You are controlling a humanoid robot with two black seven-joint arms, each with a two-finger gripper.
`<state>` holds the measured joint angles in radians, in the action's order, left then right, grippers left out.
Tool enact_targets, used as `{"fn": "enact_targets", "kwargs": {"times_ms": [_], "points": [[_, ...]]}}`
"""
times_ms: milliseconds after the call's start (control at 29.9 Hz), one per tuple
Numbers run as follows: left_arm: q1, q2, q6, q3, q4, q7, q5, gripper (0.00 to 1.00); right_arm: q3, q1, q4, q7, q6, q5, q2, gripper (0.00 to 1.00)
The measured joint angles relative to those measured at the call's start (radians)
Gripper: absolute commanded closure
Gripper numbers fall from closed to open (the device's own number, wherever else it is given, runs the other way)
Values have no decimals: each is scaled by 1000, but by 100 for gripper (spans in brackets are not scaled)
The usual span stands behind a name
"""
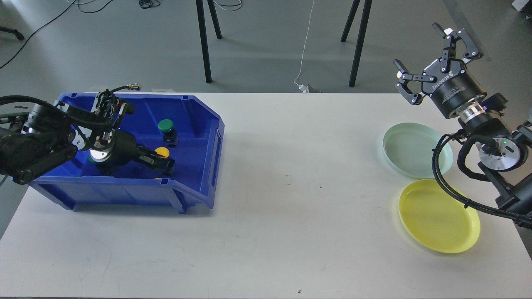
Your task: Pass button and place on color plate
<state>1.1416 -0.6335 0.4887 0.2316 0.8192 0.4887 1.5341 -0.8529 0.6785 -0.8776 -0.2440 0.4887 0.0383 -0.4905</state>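
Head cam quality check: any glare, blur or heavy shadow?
Head view: sharp, evenly lit; soft shadow beside the blue bin; the left end effector is dark against the bin interior by the yellow button; faint sheen on the yellow plate; no motion blur.

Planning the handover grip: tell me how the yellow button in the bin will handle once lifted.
The yellow button looks rigid, so it should not flex. Its domed cap over a dark body may tip or twist in the left gripper. It seems small, so probably light.

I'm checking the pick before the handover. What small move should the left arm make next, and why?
Probably close the left tool on the yellow button in the blue bin. The tool lies right at that button, though I cannot tell whether it grips yet; the right tool waits open above the plates.
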Motion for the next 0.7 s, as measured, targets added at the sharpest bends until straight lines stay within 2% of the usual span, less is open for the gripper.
{"fn": "enact_targets", "kwargs": {"times_ms": [167, 267, 368, 501, 568, 702], "points": [[16, -13, 0, -13, 6, 0, -8, 97, -5, -8, 0, 0, 0, 0, 0, 0], [56, -48, 0, -65, 21, 0, -17, 97, -10, -16, -1, -1, 0, 0, -2, 1], [96, -113, 0, -199, 71, 0, -69, 97, -20, -19, -5, -2, 0, 0, -5, 1], [95, -153, 0, -476, 162, 0, -298, 96, -67, -21, -40, -5, 0, 0, -14, 1], [62, -120, 0, -568, 176, 0, -439, 96, -80, -24, -81, -12, 0, 5, -39, 1], [-19, 10, 0, -657, 177, 0, -656, 96, -76, -24, -155, -53, 0, 54, -94, 1]]}}
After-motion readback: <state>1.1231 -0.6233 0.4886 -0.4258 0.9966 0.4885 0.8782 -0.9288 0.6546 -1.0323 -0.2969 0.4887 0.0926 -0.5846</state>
